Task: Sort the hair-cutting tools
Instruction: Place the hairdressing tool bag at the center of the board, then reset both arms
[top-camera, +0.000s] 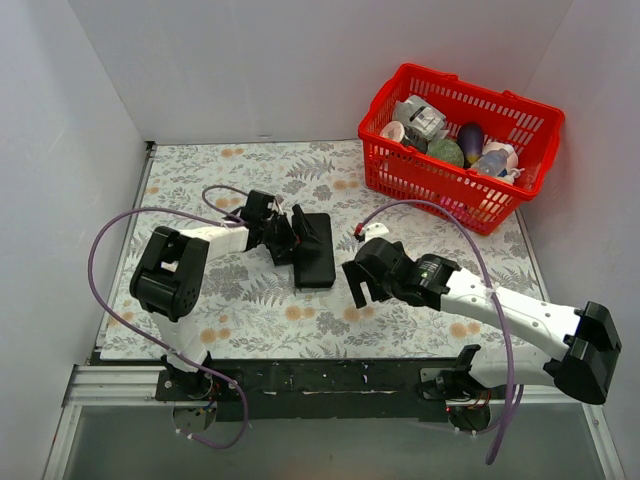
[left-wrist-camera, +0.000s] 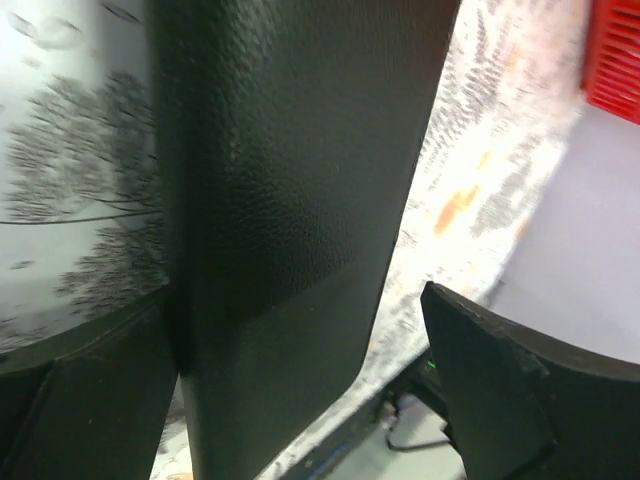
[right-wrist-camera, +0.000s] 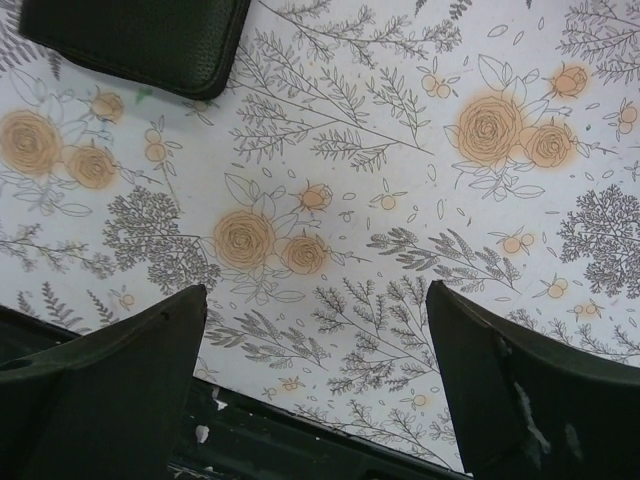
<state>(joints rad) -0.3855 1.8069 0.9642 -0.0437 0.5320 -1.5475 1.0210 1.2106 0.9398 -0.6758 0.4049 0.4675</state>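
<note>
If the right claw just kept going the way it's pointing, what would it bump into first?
Probably the flower-printed table cover, bare ahead of the right gripper. The flat black case lies off to one side, though depth is unclear.

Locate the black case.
Top view: the black case lies mid-table; the open jaws of the left arm straddle its left edge, those of the right arm hang just right of it.

Your table (top-camera: 260, 300) has a white floral surface, with grey ferns and orange blooms all over it. Lying flat on it near the middle you've got the black case (top-camera: 315, 250), its long side running front to back. The red basket (top-camera: 430, 185) sits at the far right corner, well apart from the case.
</note>
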